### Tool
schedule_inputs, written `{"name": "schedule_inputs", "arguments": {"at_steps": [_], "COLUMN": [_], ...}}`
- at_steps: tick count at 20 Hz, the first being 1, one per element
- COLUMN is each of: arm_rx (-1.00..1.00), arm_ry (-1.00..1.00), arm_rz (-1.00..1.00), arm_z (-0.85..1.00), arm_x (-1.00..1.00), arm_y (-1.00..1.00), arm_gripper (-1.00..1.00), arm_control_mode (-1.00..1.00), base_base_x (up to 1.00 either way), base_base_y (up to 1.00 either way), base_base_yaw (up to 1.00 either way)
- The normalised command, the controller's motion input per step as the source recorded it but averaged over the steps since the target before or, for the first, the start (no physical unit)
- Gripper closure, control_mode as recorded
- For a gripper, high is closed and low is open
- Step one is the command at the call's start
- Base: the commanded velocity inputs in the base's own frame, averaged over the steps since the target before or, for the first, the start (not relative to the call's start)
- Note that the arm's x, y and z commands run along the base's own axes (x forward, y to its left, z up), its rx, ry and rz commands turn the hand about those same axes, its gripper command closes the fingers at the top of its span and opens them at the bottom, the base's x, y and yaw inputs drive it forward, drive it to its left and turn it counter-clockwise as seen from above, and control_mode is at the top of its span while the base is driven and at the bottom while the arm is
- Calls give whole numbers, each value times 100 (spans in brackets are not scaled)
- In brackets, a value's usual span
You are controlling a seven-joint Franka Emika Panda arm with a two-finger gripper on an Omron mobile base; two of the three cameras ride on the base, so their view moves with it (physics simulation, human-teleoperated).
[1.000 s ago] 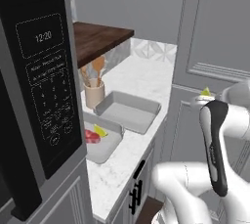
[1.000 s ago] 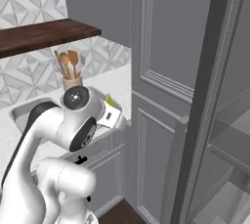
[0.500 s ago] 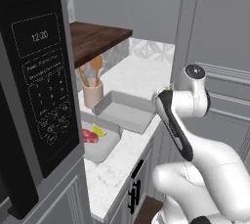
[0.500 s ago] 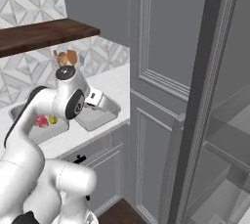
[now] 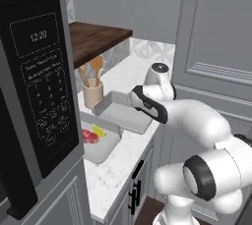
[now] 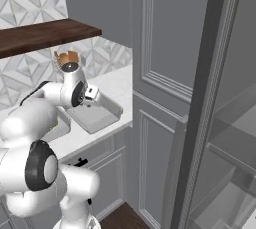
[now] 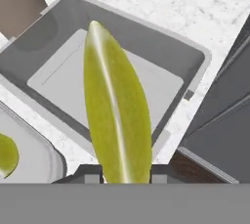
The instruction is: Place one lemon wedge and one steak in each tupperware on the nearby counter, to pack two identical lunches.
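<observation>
My gripper is shut on a yellow-green lemon wedge, which stands up between the fingers. It hangs over the far tupperware, whose grey floor is bare. In the left base view this tupperware lies on the white counter, with my hand above its right side. The near tupperware holds a red-pink steak and another lemon wedge. That second wedge also peeks in at the hand view's lower left.
A tan cup of wooden utensils stands just behind the tupperwares. A black microwave fills the left, beside a dark wooden shelf. A tall grey cabinet closes off the right. Drawers with black handles sit below the counter.
The arm has swung from the right, by the tall cabinet, leftward over the counter, carrying the lemon wedge. It now hangs above the far tupperware.
</observation>
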Motion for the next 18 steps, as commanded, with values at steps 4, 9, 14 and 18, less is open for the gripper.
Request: {"name": "schedule_inputs", "arguments": {"at_steps": [4, 9, 14, 18], "arm_rx": [0, 0, 0, 0], "arm_ry": [25, 13, -1, -9], "arm_rz": [14, 11, 0, 0], "arm_z": [-77, -71, -25, 31], "arm_x": [100, 100, 62, -59], "arm_y": [3, 32, 13, -6], "arm_gripper": [100, -100, -100, -100], "arm_control_mode": [-100, -100, -100, -100], "base_base_x": [0, 0, 0, 0], "base_base_y": [0, 0, 0, 0], "base_base_yaw": [0, 0, 0, 0]}}
